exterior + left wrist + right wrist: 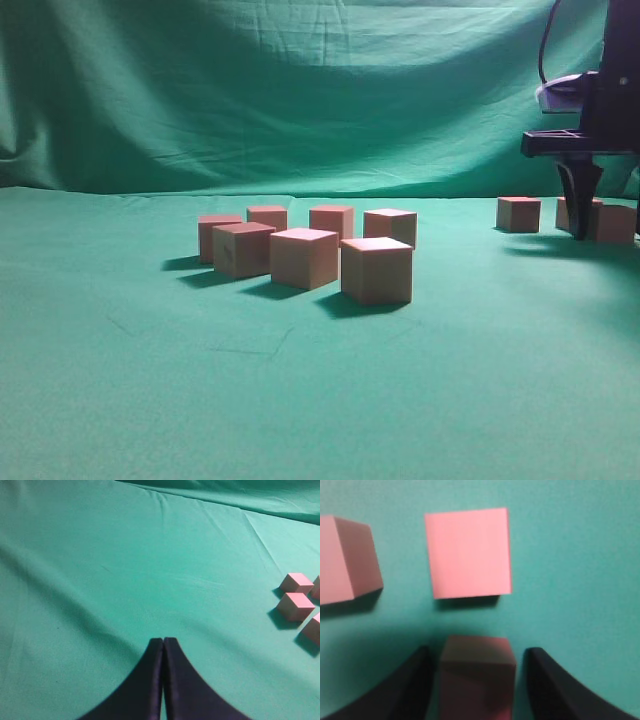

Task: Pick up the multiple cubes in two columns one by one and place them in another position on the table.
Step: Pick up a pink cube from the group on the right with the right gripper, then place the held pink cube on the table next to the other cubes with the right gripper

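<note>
Seven cubes [304, 257] stand clustered in two columns mid-counter [320, 400]. At far right, the right gripper [476, 680] hangs with its fingers [405, 690] parted around a shadowed cube [476, 675], gaps on both sides; two more cubes sit just beyond. The left gripper [163, 642] has its fingers pressed together, holding nothing.

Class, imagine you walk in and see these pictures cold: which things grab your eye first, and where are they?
A cluster of pink cubes sits mid-table on the green cloth. At far right, the black right gripper hangs low beside a few separate cubes; its wrist view shows one cube between its open fingers. The left gripper is shut over bare cloth.
</note>
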`<act>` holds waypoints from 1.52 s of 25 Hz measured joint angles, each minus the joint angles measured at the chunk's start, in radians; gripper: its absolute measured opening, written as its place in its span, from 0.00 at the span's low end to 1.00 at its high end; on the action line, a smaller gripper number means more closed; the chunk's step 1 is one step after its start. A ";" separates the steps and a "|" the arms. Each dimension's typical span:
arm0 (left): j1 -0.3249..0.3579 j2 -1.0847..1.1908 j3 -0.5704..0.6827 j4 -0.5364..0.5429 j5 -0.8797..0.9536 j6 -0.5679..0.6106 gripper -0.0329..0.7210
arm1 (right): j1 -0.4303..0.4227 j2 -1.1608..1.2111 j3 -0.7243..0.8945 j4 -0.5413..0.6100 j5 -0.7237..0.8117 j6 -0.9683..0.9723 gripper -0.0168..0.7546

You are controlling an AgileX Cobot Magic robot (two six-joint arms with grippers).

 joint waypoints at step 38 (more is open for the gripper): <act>0.000 0.000 0.000 0.000 0.000 0.000 0.04 | 0.701 -0.465 0.370 0.066 0.130 0.136 0.36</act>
